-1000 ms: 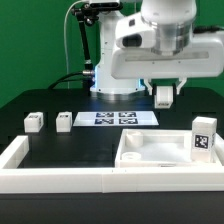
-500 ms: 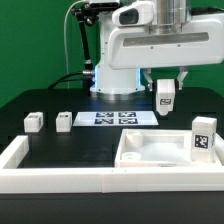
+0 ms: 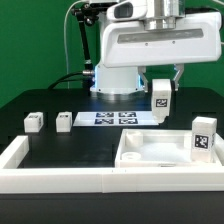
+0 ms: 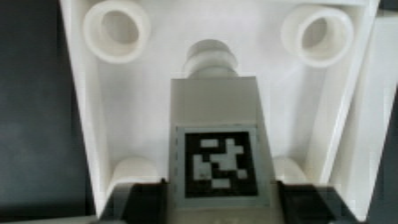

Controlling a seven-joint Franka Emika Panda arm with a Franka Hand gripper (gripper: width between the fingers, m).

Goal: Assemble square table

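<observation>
My gripper (image 3: 160, 90) is shut on a small white tagged leg (image 3: 160, 98) and holds it in the air behind the white square slab (image 3: 150, 152). In the wrist view the leg (image 4: 217, 120) sits between my dark fingers (image 4: 143, 203), its tag facing the camera. The slab (image 4: 222, 25) lies beneath it with two round corner recesses showing. Another tagged leg (image 3: 204, 137) stands at the slab's right end. Two more small legs (image 3: 34, 121) (image 3: 64, 121) lie on the black surface at the exterior view's left.
The marker board (image 3: 115, 118) lies flat on the black surface behind the slab. A long white rail (image 3: 55, 170) borders the front and left of the surface. The arm's base (image 3: 115, 80) stands at the back.
The wrist has risen and turned. The held leg has shifted slightly to the exterior view's left and now hangs more in view. The other parts have not moved.
</observation>
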